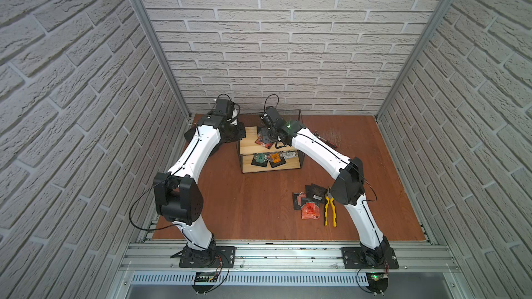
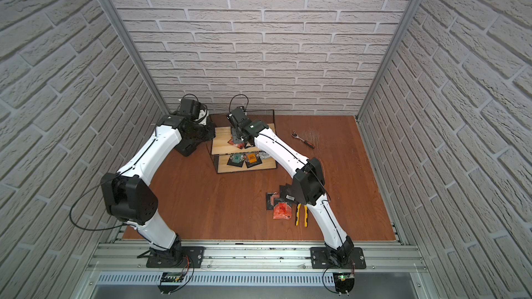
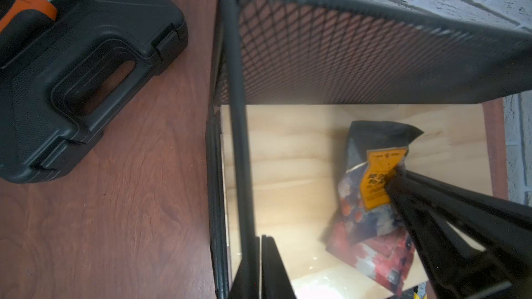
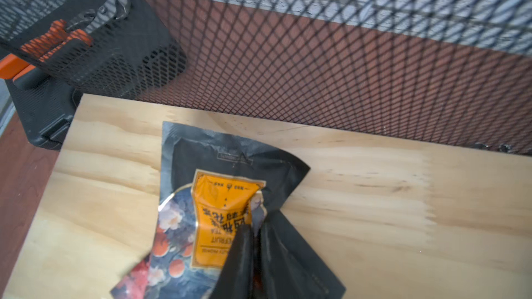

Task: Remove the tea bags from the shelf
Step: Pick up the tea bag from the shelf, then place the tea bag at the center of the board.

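You see the orange-labelled tea bag (image 4: 224, 197) as black foil with an orange panel of dark lettering and red, orange and white blossoms printed on dark blue, set against the shelf (image 4: 374, 197) with its pale, streaky wooden boards and black diamond mesh. The lower-board tea bags (image 1: 275, 159) are black with green, orange and white labels. The table (image 1: 244, 205) is red-brown wood grain under a red-orange sachet (image 1: 310, 210), black ones and yellow-and-black pliers (image 1: 329, 199), the walls (image 1: 288, 38) show whitish brick, and the tool case (image 3: 86, 67) is black.
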{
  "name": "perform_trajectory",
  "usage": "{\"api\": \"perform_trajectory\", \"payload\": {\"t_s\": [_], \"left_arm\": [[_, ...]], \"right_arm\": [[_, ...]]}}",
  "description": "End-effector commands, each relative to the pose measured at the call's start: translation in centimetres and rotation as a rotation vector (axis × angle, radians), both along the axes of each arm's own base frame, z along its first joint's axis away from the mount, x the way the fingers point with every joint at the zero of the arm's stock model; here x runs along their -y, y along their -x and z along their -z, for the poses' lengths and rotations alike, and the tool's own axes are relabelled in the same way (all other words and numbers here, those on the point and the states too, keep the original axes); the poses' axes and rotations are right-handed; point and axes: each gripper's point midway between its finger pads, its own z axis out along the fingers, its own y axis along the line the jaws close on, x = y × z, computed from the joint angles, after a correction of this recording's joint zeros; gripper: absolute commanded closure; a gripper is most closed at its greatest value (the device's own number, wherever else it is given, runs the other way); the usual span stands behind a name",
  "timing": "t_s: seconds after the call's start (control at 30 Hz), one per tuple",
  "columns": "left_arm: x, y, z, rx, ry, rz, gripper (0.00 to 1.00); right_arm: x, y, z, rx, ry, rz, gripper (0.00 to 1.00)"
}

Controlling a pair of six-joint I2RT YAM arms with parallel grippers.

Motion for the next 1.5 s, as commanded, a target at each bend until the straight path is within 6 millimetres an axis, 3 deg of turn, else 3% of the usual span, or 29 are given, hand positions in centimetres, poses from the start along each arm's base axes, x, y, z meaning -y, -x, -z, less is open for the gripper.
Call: {"api": "perform_trajectory", "payload": {"t_s": [0.0, 0.3, 0.6, 0.8, 0.93, 1.03, 1.13, 1.47], "left_arm": [[0.0, -0.6, 0.1, 0.012, 0.002, 0.008, 0.92], [0.0, -0.7, 0.1, 0.014, 0.005, 0.009, 0.92], [0.0, -0.6, -0.1, 0.015, 0.004, 0.009, 0.92], [0.0, -0.6, -0.1, 0.016, 0.004, 0.007, 0.92], [0.0, -0.7, -0.1, 0.017, 0.003, 0.008, 0.92], [0.0, -0.7, -0.2, 0.018, 0.004, 0.01, 0.92], [0.1, -0.8, -0.2, 0.017, 0.006, 0.009, 0.92], [0.1, -0.9, -0.2, 0.02, 0.007, 0.008, 0.92]], "right_arm": [[1.2, 0.2, -3.1, 0.026, -0.035, 0.01, 0.91], [0.1, 0.0, -7.7, 0.088, -0.152, -0.012, 0.95], [0.4, 0.9, -9.6, 0.101, -0.194, -0.011, 0.97], [1.6, 2.9, -12.1, 0.13, -0.214, -0.022, 0.97], [3.6, 5.7, -13.1, 0.135, -0.21, -0.02, 0.97], [5.5, 7.9, -12.1, 0.121, -0.205, -0.005, 0.97], [7.8, 10.5, -9.6, 0.078, -0.186, 0.023, 0.97], [16.4, 19.6, 4.9, -0.21, -0.09, 0.193, 0.97]]}}
